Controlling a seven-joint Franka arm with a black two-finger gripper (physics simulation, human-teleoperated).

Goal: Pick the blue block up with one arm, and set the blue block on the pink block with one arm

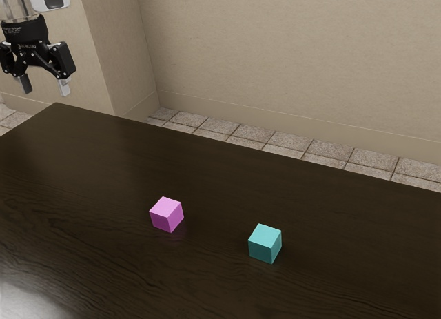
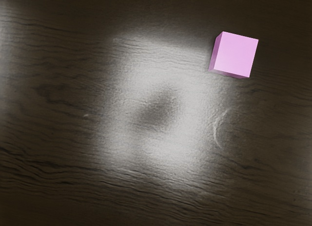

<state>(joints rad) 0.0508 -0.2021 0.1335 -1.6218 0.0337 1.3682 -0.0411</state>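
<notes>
- Two cubes rest on the table [image 1: 83,195]. In the exterior view the pink block [image 1: 166,214] sits near the frame's centre. The blue block [image 1: 264,242] sits to its right and slightly lower in the frame, well apart from it.
- End effector [image 1: 45,85]: upper left of the exterior frame, high above the table, fingers spread wide with nothing between them.
- Step in hand (judged): approach to the blue block. No grasp is made yet.
- Procedure:
  - Travel toward the exterior view's right at height, passing over the pink block without contact.
  - Centre above the blue block and turn the wrist until the fingers face two opposite flat sides; the cube stands skewed to the table edge.
  - Descend with the fingers wide, then close at mid-height.
- Blocks: plain, matte, sharp-edged cubes of similar size. The blue block is rendered in a teal shade. Flat parallel faces should suit a two-finger grip.
- Table: dark wood grain with a soft sheen. In the wrist view a pale glare patch lies on the surface beside the pink block [image 2: 234,54].
- Surroundings: beige wall [image 1: 289,50] and stone-tiled floor [image 1: 310,150].
</notes>
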